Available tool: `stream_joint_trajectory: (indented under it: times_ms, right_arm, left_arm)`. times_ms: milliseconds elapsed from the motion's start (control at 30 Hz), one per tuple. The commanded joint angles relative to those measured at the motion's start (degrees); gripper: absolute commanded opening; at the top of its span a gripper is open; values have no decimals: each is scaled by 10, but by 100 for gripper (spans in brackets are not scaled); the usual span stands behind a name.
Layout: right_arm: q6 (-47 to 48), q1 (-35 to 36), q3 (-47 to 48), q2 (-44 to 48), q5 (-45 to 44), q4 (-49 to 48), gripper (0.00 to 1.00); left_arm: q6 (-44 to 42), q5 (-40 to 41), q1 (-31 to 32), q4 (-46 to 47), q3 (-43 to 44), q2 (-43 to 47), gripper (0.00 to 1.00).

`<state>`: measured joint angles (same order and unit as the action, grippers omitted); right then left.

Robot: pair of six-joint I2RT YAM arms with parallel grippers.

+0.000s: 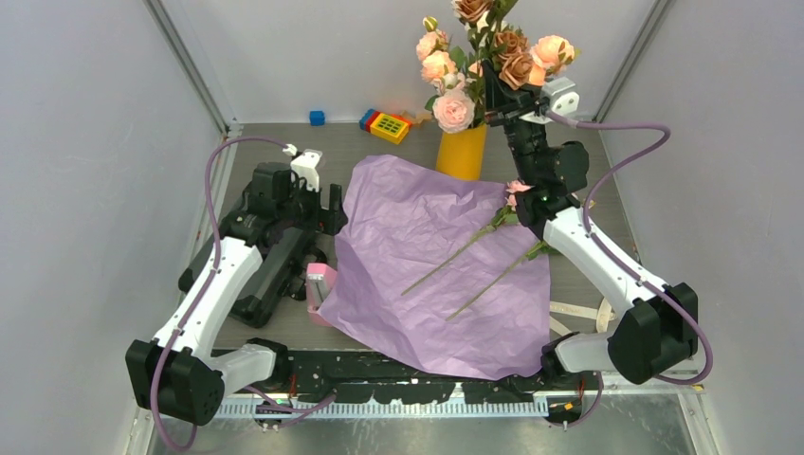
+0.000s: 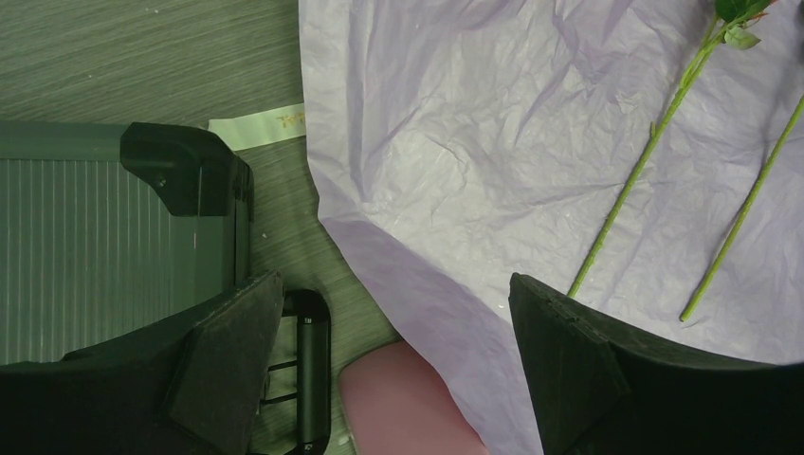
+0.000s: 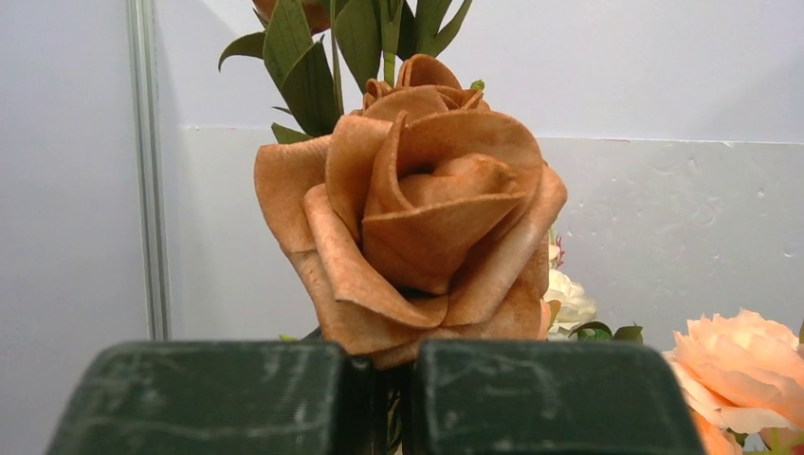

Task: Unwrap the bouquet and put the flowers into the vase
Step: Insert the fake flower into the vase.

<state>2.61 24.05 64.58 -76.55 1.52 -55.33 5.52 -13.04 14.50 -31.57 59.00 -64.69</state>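
One rusty rose (image 3: 417,218) is standing just above my right gripper (image 3: 379,389), which is clamping it below the bloom; I'm risking it toppling if released beside the vase (image 1: 462,152) underneath.

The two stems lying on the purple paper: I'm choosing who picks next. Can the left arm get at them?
Probably yes. The left pincer is open at the left edge of the paper, the stems lie bare, and the right pincer is up at the vase, shut on a brown rose.
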Motion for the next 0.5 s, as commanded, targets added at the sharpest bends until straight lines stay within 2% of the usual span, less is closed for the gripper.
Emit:
stream_joint_trajectory:
  times_ms: [0, 467]
  right_arm:
    - [4, 2, -8, 6, -13, -27, 0]
    - [35, 2, -34, 3, -41, 2, 0]
  left_arm:
    - [-7, -1, -3, 17, -1, 5, 91]
    - [-4, -5, -3, 18, -1, 3, 91]
